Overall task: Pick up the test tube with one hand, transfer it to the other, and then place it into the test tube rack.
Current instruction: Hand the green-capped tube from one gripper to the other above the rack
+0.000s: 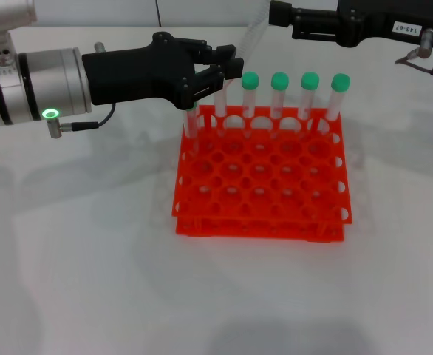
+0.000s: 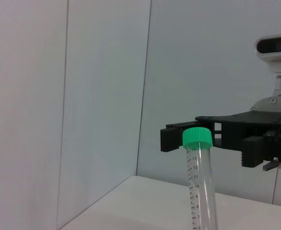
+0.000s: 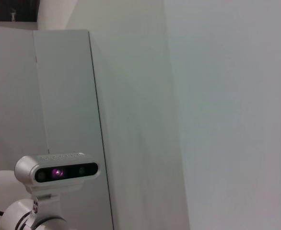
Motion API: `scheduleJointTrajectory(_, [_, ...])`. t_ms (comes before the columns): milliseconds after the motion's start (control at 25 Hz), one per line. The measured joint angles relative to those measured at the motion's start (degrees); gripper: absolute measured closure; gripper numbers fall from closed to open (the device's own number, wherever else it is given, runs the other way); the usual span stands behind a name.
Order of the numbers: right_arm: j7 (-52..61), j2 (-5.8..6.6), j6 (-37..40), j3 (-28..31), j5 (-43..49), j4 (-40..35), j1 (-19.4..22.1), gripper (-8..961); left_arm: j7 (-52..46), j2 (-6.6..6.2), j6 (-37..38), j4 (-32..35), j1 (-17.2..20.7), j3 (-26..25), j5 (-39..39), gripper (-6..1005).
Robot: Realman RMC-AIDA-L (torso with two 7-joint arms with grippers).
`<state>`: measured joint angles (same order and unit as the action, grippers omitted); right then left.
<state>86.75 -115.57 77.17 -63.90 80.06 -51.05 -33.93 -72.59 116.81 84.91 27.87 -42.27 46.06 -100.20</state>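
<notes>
Six green-capped tubes stand along the rack's [image 1: 261, 177] far row, and the left gripper [image 1: 220, 70] looks clenched around a test tube [image 1: 193, 122] held up in the air, a light, slick, rigid thing best pinched just below its cap.

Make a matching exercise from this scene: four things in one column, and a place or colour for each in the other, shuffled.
Things:
1. left hand
2. right hand
3. test tube rack
4. tube caps in the rack's far row

Place or colour:
A. green
B. orange-red
C. over the rack's far left corner
D. beyond the rack, at the far edge of the head view

Pairs: 1-C, 2-D, 3-B, 4-A
</notes>
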Motion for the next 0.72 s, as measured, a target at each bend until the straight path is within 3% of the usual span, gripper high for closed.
scheduleJointTrajectory(720, [0.1, 0.00, -0.1, 0.0, -0.1, 0.2, -0.2, 170, 0.0, 0.00, 0.0, 0.0, -0.1, 0.3, 0.0, 803])
